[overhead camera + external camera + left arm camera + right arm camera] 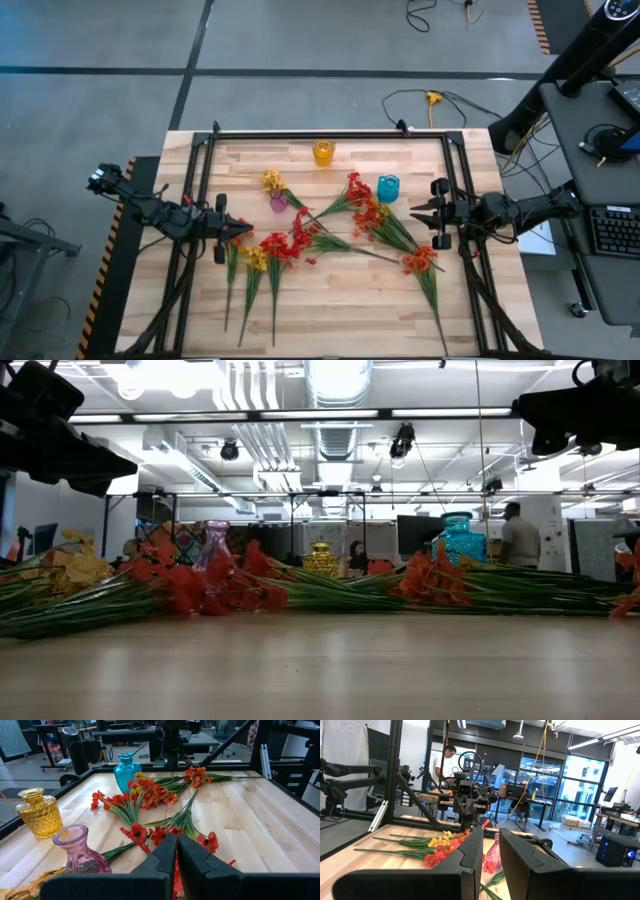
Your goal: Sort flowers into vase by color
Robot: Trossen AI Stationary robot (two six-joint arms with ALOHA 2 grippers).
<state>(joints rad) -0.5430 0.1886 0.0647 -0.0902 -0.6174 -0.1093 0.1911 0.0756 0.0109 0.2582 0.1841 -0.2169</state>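
Observation:
Several flowers with long green stems lie flat and scattered across the wooden table: red and yellow ones at the left, red ones in the middle, orange-red ones at the right. Three empty vases stand upright: yellow at the far edge, pink and blue among the blossoms. My left gripper is shut, hovering level over the left bunch's blossoms. My right gripper is open by a narrow gap, level above the table's right side, with nothing between its fingers.
A black metal frame runs around the table's far and side edges. Bare wood lies along the near edge between the stems. Beyond the table a person stands in the room, and desks and cables surround it.

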